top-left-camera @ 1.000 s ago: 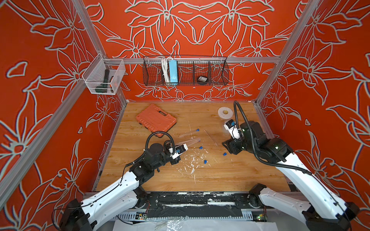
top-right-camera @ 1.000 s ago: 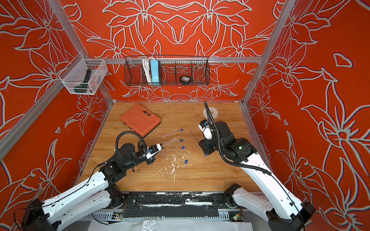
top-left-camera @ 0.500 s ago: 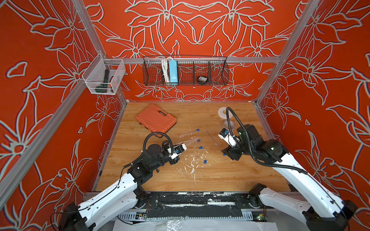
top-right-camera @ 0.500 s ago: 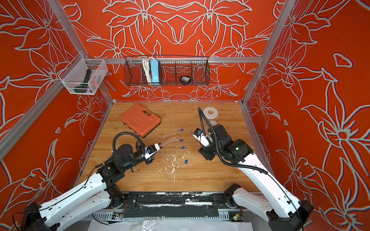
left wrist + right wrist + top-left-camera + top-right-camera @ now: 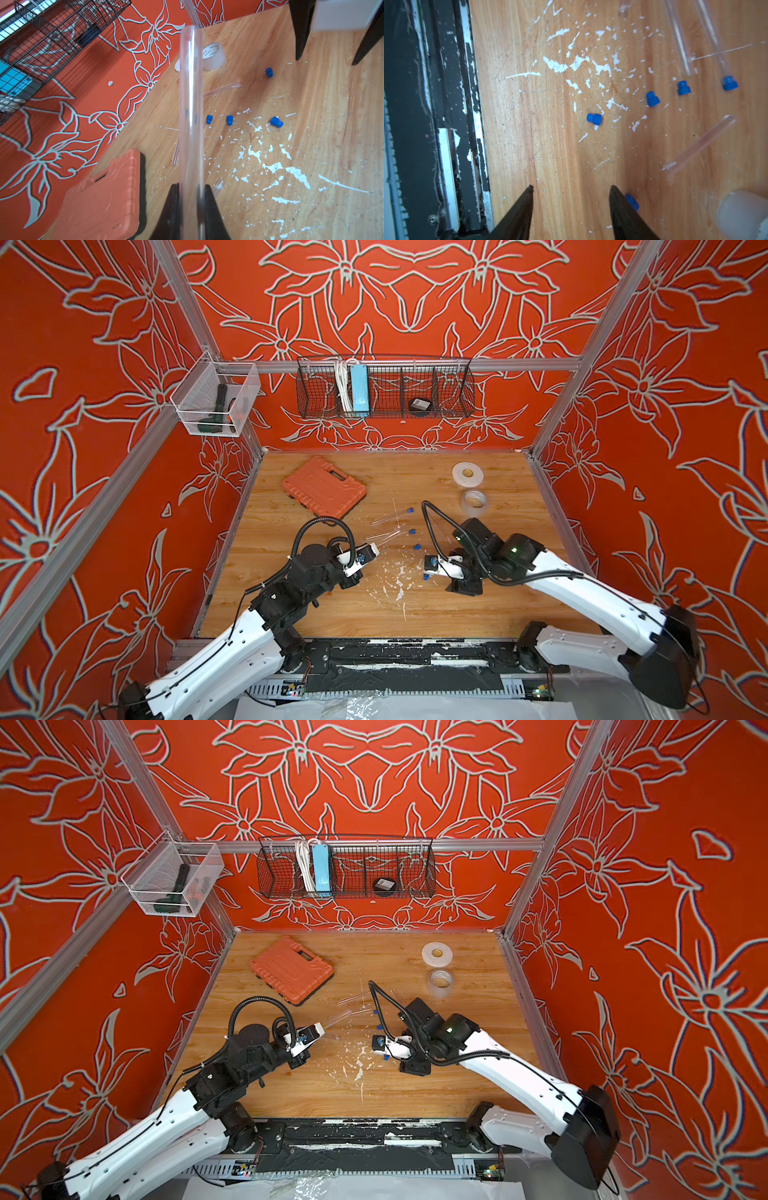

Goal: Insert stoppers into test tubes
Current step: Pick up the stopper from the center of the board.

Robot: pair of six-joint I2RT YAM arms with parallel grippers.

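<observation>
The right pincer [image 5: 571, 188] hangs low over the near middle of the wooden table [image 5: 550, 155], its jaws spread with nothing between them. One blue stopper [image 5: 632, 202] lies just beside a finger. To its left, the left pincer [image 5: 191, 187] is clenched on a clear test tube [image 5: 191, 104] that points away toward the far right. Four more stoppers [image 5: 652, 99] dot the paint-flecked wood between the arms. The farthest sits at the mouth of a lying tube [image 5: 712, 37], seated or not I can't tell. Beyond stand two tape rolls [image 5: 474, 499] on the right and an orange case [image 5: 324, 487] on the left.
</observation>
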